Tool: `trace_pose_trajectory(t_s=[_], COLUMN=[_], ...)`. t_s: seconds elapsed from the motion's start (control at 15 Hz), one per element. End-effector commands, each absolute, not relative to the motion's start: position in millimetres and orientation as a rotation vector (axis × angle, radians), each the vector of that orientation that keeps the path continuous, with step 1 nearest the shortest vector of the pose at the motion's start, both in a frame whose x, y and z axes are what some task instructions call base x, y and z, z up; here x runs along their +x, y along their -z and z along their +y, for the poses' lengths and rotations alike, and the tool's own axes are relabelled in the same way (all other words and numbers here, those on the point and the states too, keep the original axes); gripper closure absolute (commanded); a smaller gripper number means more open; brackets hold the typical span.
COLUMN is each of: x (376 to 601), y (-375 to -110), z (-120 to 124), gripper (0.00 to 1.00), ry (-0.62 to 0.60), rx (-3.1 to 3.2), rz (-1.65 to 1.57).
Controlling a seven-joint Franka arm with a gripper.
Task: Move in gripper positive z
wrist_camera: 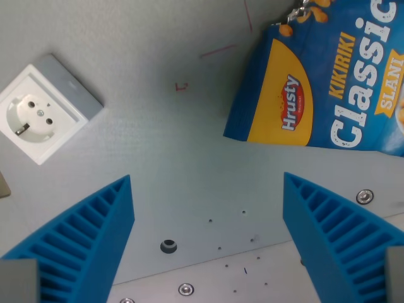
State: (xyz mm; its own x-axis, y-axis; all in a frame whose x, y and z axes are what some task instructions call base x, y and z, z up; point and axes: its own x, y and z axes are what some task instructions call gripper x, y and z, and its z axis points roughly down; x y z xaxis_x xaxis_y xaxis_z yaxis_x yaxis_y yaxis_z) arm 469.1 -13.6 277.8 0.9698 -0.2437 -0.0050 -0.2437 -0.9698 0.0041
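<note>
The gripper appears at the bottom of the wrist view with its two blue ribbed fingers set wide apart and nothing between them. One finger rises from the lower corner at the wrist view's left, the other from the lower corner at the wrist view's right. Both hang above the grey table surface without touching any object.

All positions below are given relative to the gripper.

- Snack bag: a blue bag printed "Hrusty", "KIKIRIKI" and "Classic", lying flat on the table above the finger at the wrist view's right. It is cut off by the top and side edges of the view. Its lower edge is near that fingertip but apart from it.
- Wall socket: a white socket on a grey base, lying face up above the finger at the wrist view's left, well apart from it and from the bag.
- Table fixings: a dark hole and several screws lie between the fingers, near the lower edge.
- Faint red marks lie on the table between socket and bag.
</note>
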Motion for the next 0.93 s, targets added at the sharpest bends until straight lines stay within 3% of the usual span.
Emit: trace_pose_trajectory(t_s=[0.07,0.93], x=[469,469], y=[-274,-209], z=[-14,-14], gripper=[0.0,0.0], ry=[0.004,0.004], rx=[3.115,3.115], rz=[-0.386,-0.386])
